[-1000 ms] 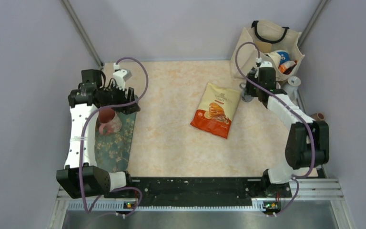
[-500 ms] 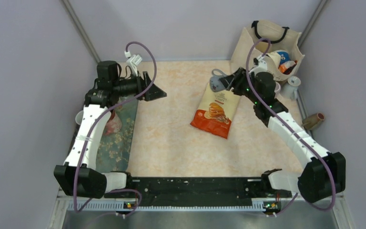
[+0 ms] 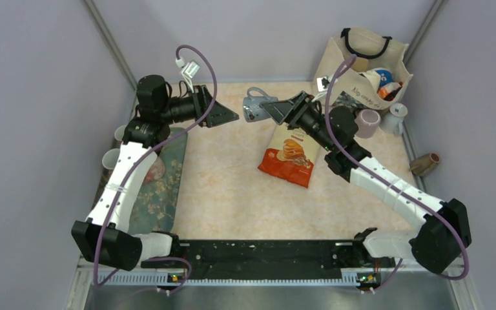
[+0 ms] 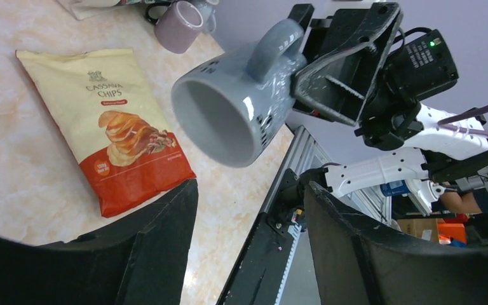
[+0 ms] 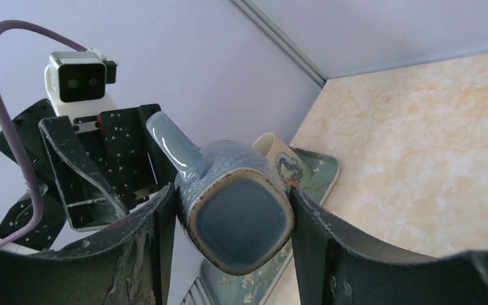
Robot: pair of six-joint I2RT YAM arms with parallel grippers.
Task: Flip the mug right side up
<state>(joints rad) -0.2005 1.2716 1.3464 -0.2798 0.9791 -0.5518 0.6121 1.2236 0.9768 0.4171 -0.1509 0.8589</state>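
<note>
The mug [image 3: 253,105] is blue-grey with a squarish base. It hangs in the air on its side above the back middle of the table. My right gripper [image 3: 269,108] is shut on its body near the base [image 5: 238,219], with the handle [image 5: 173,147] sticking up. The mug's mouth [image 4: 219,124] faces my left gripper [image 3: 227,118], a short way off and apart from it. In the left wrist view that gripper [image 4: 251,187] stands open with nothing between its fingers.
A bag of cassava chips [image 3: 292,150] lies under the right arm. A tote bag [image 3: 361,55], a mauve mug [image 3: 367,123] and a white mug [image 3: 397,111] stand back right. A floral mat [image 3: 161,194] with a pink mug [image 3: 155,168] lies left.
My right arm lifted the mug from beside the tote bag and carried it left to the back middle. My left arm rose from the mat and swung right towards it.
</note>
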